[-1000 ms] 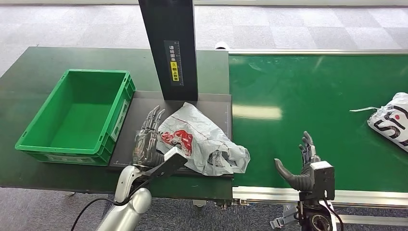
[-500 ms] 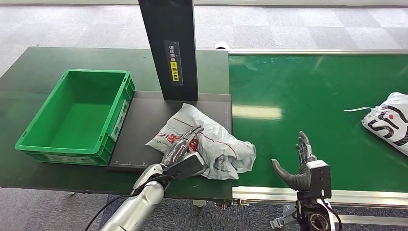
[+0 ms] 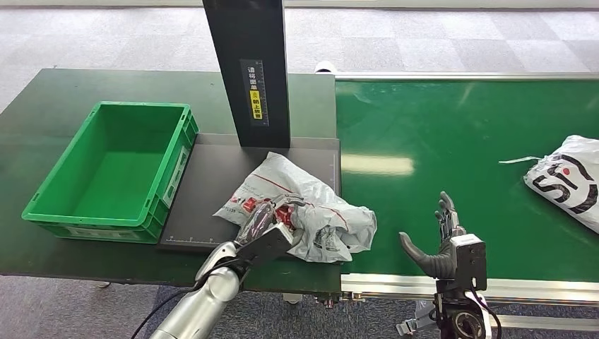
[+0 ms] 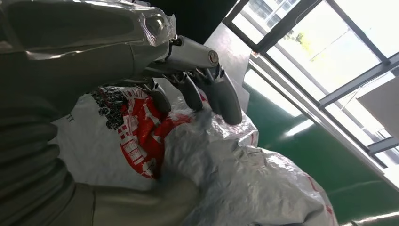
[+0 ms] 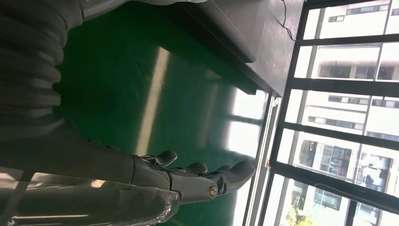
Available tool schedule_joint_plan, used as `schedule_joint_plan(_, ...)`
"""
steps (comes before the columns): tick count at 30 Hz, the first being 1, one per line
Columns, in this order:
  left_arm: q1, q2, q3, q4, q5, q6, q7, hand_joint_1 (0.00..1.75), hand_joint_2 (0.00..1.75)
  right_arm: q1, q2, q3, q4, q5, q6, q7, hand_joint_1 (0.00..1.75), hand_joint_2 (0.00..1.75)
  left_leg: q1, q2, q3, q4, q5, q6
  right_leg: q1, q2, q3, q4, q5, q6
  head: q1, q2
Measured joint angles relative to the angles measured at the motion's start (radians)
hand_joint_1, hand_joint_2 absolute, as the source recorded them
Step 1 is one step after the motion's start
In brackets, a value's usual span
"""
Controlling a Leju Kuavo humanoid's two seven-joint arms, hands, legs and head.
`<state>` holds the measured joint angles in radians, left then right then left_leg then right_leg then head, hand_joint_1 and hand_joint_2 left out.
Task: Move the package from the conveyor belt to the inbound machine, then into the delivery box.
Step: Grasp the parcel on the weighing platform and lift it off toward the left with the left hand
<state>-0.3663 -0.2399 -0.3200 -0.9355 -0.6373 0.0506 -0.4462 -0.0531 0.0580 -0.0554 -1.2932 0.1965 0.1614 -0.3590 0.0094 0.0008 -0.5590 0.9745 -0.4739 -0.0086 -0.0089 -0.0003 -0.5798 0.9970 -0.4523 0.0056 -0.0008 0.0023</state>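
Note:
A crumpled white plastic package [image 3: 314,205] with red print lies on the black plate of the inbound machine [image 3: 208,180], its right end hanging over onto the green conveyor belt [image 3: 438,134]. My left hand [image 3: 265,224] lies on the package's near left part. In the left wrist view its fingers [image 4: 207,89] press into the package [image 4: 244,179] from one side and the thumb from the other, pinching a fold. My right hand [image 3: 443,244] stands open over the belt's near edge, fingers spread and holding nothing; in the right wrist view the right hand [image 5: 188,181] hangs over bare belt.
An empty green delivery box [image 3: 113,166] sits left of the plate on the dark table. The machine's black column [image 3: 248,70] rises behind the package. A second white package [image 3: 565,180] with a trailing strip lies at the belt's far right.
My left hand moved from the package's left side onto it and its fingers have curled into the plastic; the package shifted a little right. The second package has drifted left along the belt.

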Motion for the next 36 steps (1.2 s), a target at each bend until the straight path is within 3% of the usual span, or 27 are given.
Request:
schedule_joint_plan(16, 0.031, 0.006, 0.003, -0.084, 0.127, 0.168, -0.066, 1.75, 1.75, 0.003, 0.000, -0.008, -0.001, -0.007, -0.019, -0.001, 0.00, 1.75, 0.000, 0.000, 0.000, 0.000, 0.000, 0.000, 0.000, 0.000, 0.000, 0.000, 0.000, 0.000, 0.000, 0.000)
schedule_joint_plan(17, 0.035, 0.007, 0.003, -0.089, 0.134, 0.179, -0.072, 1.41, 1.75, 0.004, 0.000, -0.008, -0.002, -0.008, -0.019, -0.001, 0.00, 1.75, 0.000, 0.000, 0.000, 0.000, 0.000, 0.000, 0.000, 0.000, 0.000, 0.000, 0.000, 0.000, 0.000, 0.000)
schedule_joint_plan(20, 0.047, 0.009, 0.008, -0.114, 0.186, 0.195, -0.099, 0.10, 1.75, 0.007, 0.002, -0.008, -0.004, -0.010, -0.019, -0.001, 0.00, 1.75, 0.000, 0.000, 0.000, 0.000, 0.000, 0.000, 0.000, 0.000, 0.000, 0.000, 0.000, 0.000, 0.000, 0.000)
schedule_joint_plan(21, 0.051, 0.009, 0.012, -0.125, 0.219, 0.185, -0.112, 0.00, 1.75, 0.007, 0.003, -0.008, -0.004, -0.010, -0.019, -0.001, 0.00, 1.75, 0.000, 0.000, 0.000, 0.000, 0.000, 0.000, 0.000, 0.000, 0.000, 0.000, 0.000, 0.000, 0.000, 0.000)
schedule_joint_plan(29, 0.078, 0.012, 0.016, -0.213, 0.427, 0.005, -0.151, 0.00, 1.75, -0.003, 0.004, -0.008, -0.003, -0.014, -0.019, -0.001, 0.00, 1.75, 0.000, 0.000, 0.000, 0.000, 0.000, 0.000, 0.000, 0.000, 0.000, 0.000, 0.000, 0.000, 0.000, 0.000)
schedule_joint_plan(33, 0.085, 0.013, -0.007, -0.234, 0.368, 0.014, -0.141, 0.00, 1.75, -0.006, 0.004, -0.008, -0.003, -0.015, -0.017, -0.001, 0.00, 1.75, 0.000, 0.000, 0.000, 0.000, 0.000, 0.000, 0.000, 0.000, 0.000, 0.000, 0.000, 0.000, 0.000, 0.000)
schedule_joint_plan(36, 0.083, 0.015, -0.047, -0.231, 0.245, 0.056, -0.072, 0.00, 1.75, -0.006, 0.004, -0.008, -0.003, -0.015, -0.016, -0.001, 0.00, 1.75, 0.000, 0.000, 0.000, 0.000, 0.000, 0.000, 0.000, 0.000, 0.000, 0.000, 0.000, 0.000, 0.000, 0.000)
